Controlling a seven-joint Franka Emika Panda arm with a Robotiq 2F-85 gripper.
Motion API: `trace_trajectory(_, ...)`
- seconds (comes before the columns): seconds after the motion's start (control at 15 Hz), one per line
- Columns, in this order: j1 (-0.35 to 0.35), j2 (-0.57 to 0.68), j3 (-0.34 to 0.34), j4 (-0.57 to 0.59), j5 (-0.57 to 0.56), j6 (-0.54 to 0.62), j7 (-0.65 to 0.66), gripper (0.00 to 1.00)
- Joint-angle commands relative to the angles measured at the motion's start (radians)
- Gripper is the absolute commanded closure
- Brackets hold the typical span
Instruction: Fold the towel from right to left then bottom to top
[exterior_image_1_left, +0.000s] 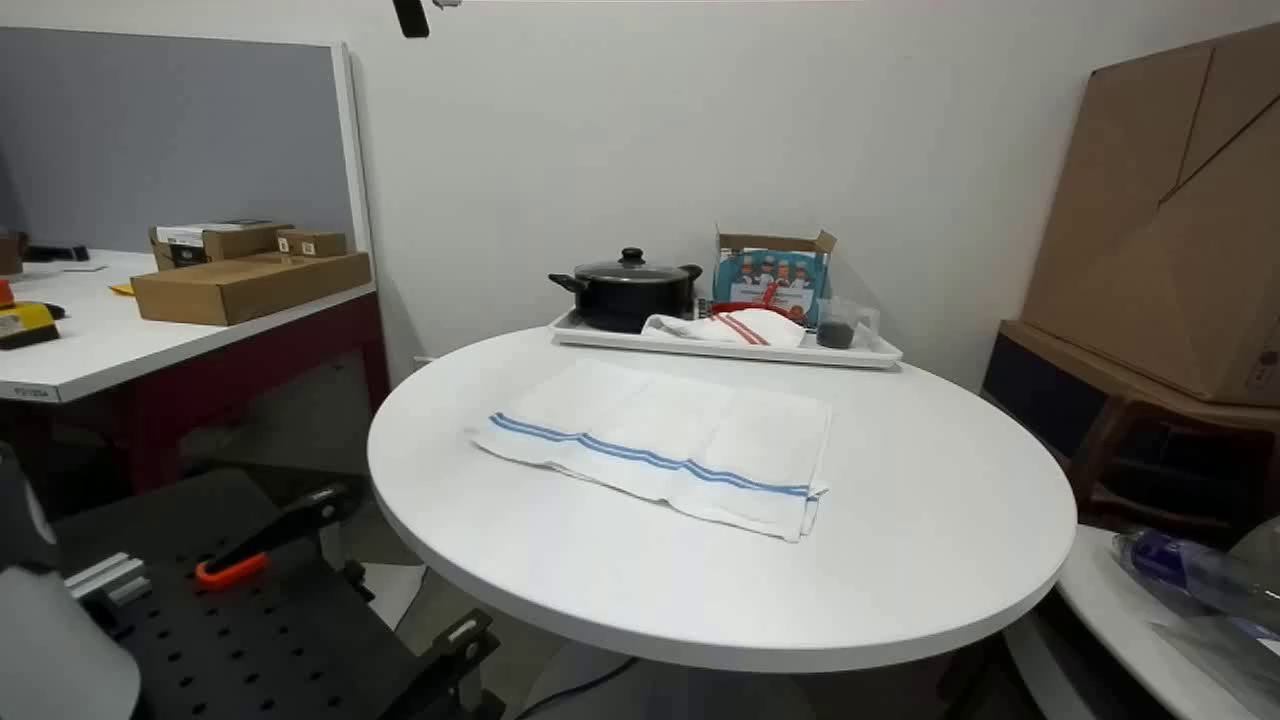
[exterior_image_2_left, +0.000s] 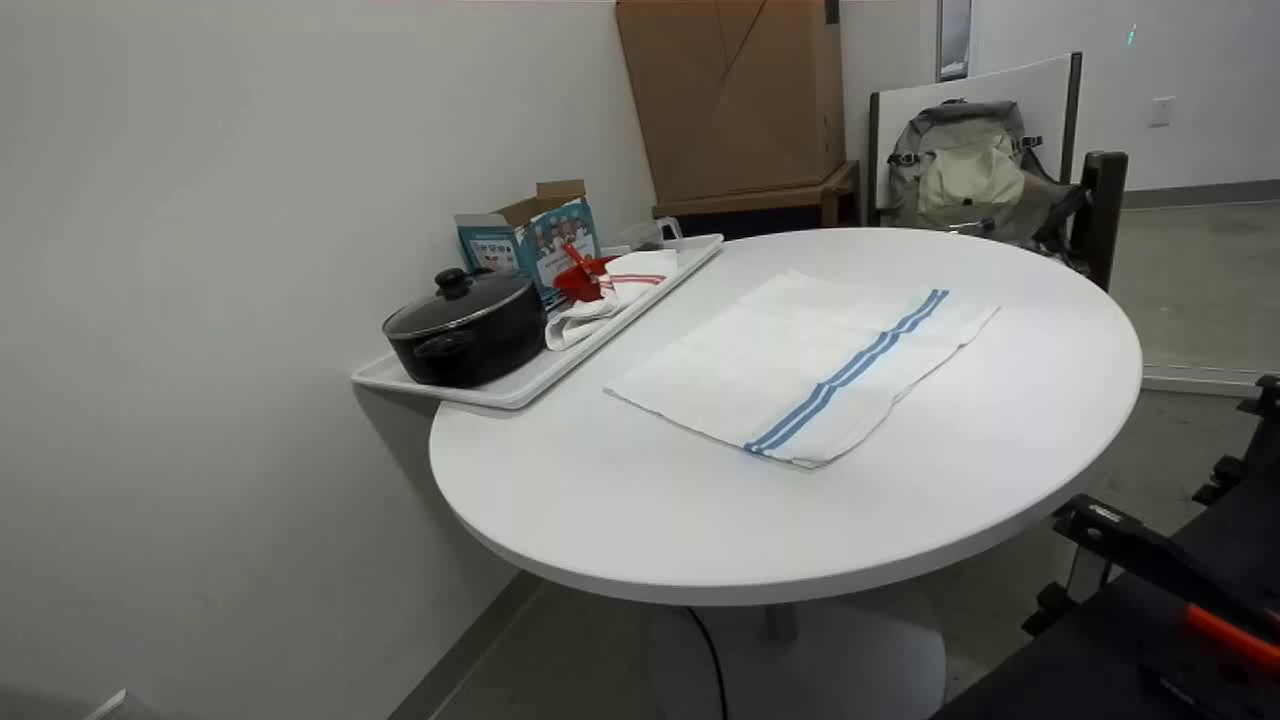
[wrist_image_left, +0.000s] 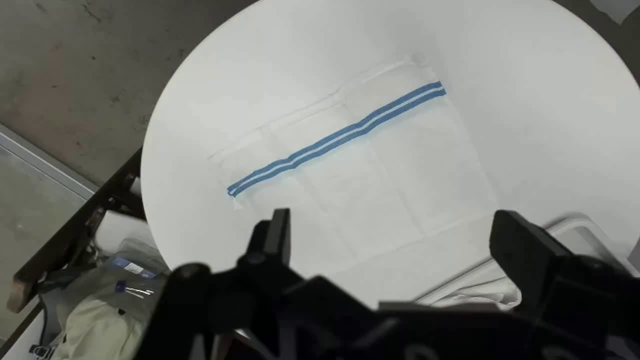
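Where the claw (wrist_image_left: 392, 217) hangs: above the desk (exterior_image_1_left: 930, 560), apart from the towel (exterior_image_1_left: 650, 430); its two fingers (wrist_image_left: 281, 234) stand wide, released, holding nothing.
Towel, place: flat on the desk, blue stripes (wrist_image_left: 400, 111) along one side, the opposite side near the tray (exterior_image_2_left: 520, 390).
Towel, layers: edges look doubled at a corner, but the right-to-left fold and bottom-to-top are both outstanding.
Fingers, risk: thin fabric lies close against the desk; closing too high would likely catch nothing, too low would press on the hard top.
Layers, risk: pinching only the upper ply could spoil the first fold.
Corner, risk: one claw lifts at one spot, so the free corner may trail and the fold land crooked.
Hem, risk: white on white is hard to make out, which invites a misplaced grasp.
Tray, risk: fabric carried too far toward it could settle on the rim.
Count, claw: 1, fingers 2.
Count, towel: 1, stripes 2.
Count, desk: 1, round.
Count, tray: 1, bearing black pot (exterior_image_2_left: 465, 340) 1, glass lid (exterior_image_1_left: 630, 271) 1, red-striped cloth (exterior_image_1_left: 735, 328) 1, printed carton (exterior_image_1_left: 755, 272) 1, clear cup (exterior_image_1_left: 842, 315) 1, red item (exterior_image_2_left: 580, 283) 1 (kind unclear).
Count, beyond the desk: large brown box (exterior_image_2_left: 735, 100) 1, backpack (exterior_image_2_left: 965, 170) 1.
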Motion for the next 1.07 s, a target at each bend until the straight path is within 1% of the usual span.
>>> trace_trajectory(0.0, 0.011, 0.003, -0.008, 0.003, -0.008, -0.002, 0.007, 0.00)
trace_trajectory(0.13, 0.009, 0.033, -0.037, -0.008, -0.010, -0.010, -0.037, 0.00)
trace_trajectory(0.27, 0.007, 0.069, -0.087, -0.027, -0.005, -0.004, -0.095, 0.00)
trace_trajectory(0.4, 0.011, 0.107, -0.175, -0.053, 0.002, 0.009, -0.213, 0.00)
trace_trajectory(0.53, -0.011, 0.155, -0.262, -0.064, -0.007, 0.015, -0.317, 0.00)
trace_trajectory(0.73, -0.071, 0.248, -0.375, -0.058, -0.030, 0.024, -0.421, 0.00)
trace_trajectory(0.8, -0.096, 0.279, -0.403, -0.055, -0.039, 0.042, -0.435, 0.00)
trace_trajectory(1.0, -0.173, 0.372, -0.453, -0.042, -0.087, 0.143, -0.417, 0.00)
